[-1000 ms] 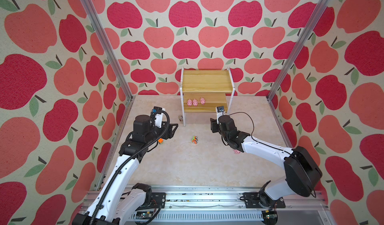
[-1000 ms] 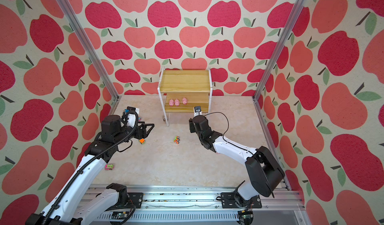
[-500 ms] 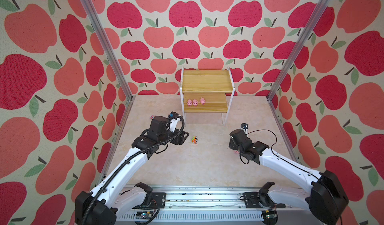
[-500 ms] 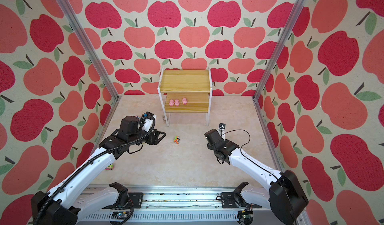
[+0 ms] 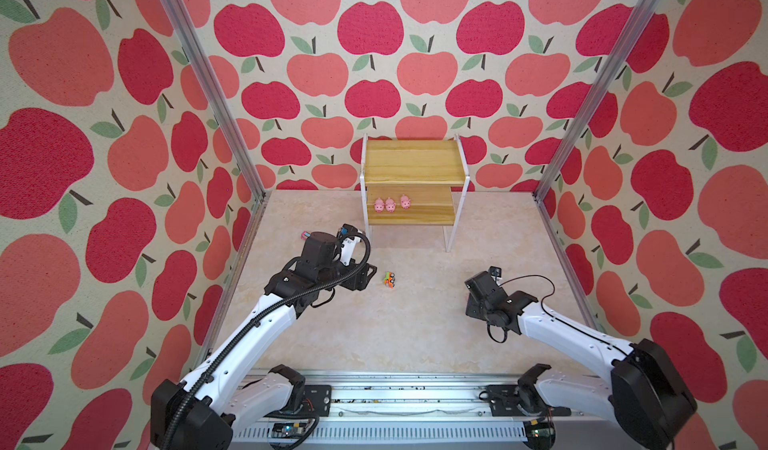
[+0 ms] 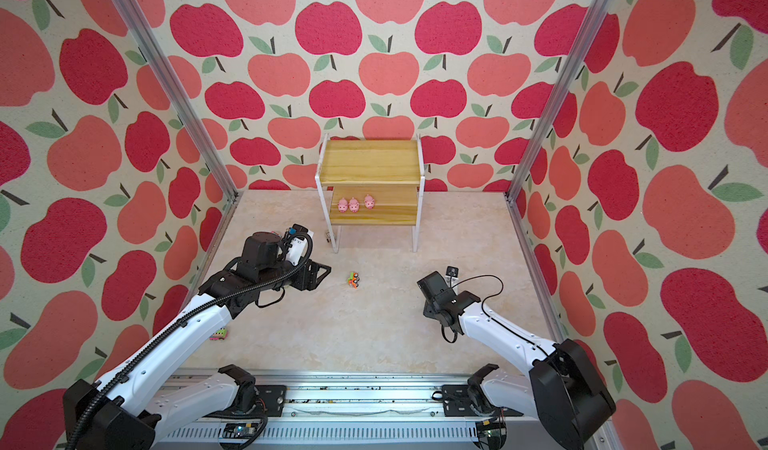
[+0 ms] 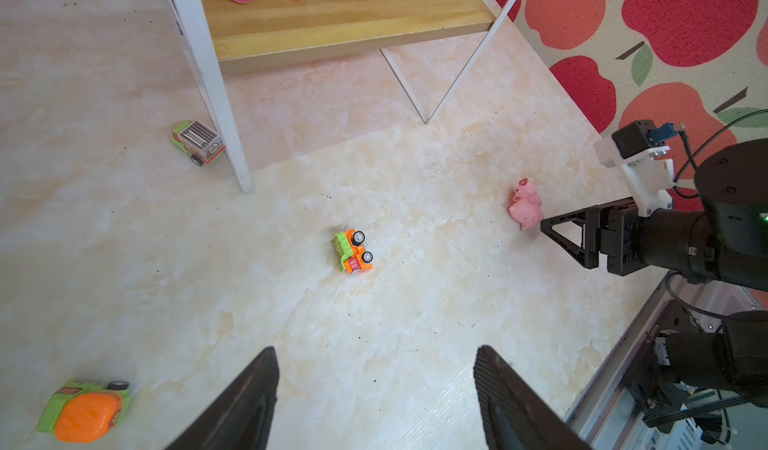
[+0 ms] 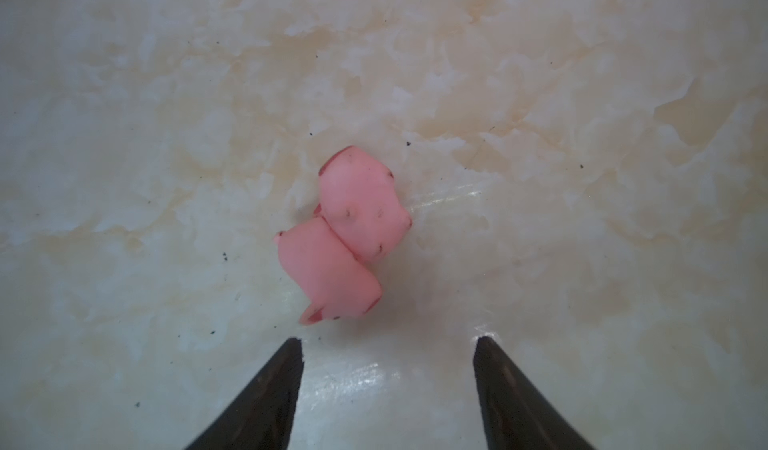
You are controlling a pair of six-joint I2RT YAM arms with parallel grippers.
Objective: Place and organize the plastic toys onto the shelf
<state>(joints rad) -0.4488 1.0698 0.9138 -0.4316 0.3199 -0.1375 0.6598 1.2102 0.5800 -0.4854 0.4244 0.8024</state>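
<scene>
The shelf (image 5: pixel 413 165) stands at the back with three pink pigs (image 5: pixel 390 205) on its lower board (image 7: pixel 340 15). An orange-and-green truck (image 5: pixel 390 279) lies on its side mid-floor. My left gripper (image 7: pixel 376 352) is open and empty, just left of that truck, also seen in a top view (image 6: pixel 320 273). Two more pigs (image 8: pixel 345 236) lie against each other on the floor. My right gripper (image 8: pixel 388 344) is open, low over the floor, with its fingertips just short of these pigs (image 7: pixel 525 205). In both top views the right wrist (image 5: pixel 484 292) hides them.
A green truck (image 7: pixel 198 141) sits by the shelf's left front leg (image 6: pixel 336 240). A green-and-orange toy (image 7: pixel 85 406) lies near my left gripper. A pink-and-green truck (image 6: pixel 219 335) lies under my left arm. Apple-patterned walls, metal posts (image 5: pixel 557 169) and the front rail (image 5: pixel 374 398) bound the floor.
My right arm pulled back from the shelf to the right front floor and came down by the two pigs. My left arm swung right toward the orange-and-green truck.
</scene>
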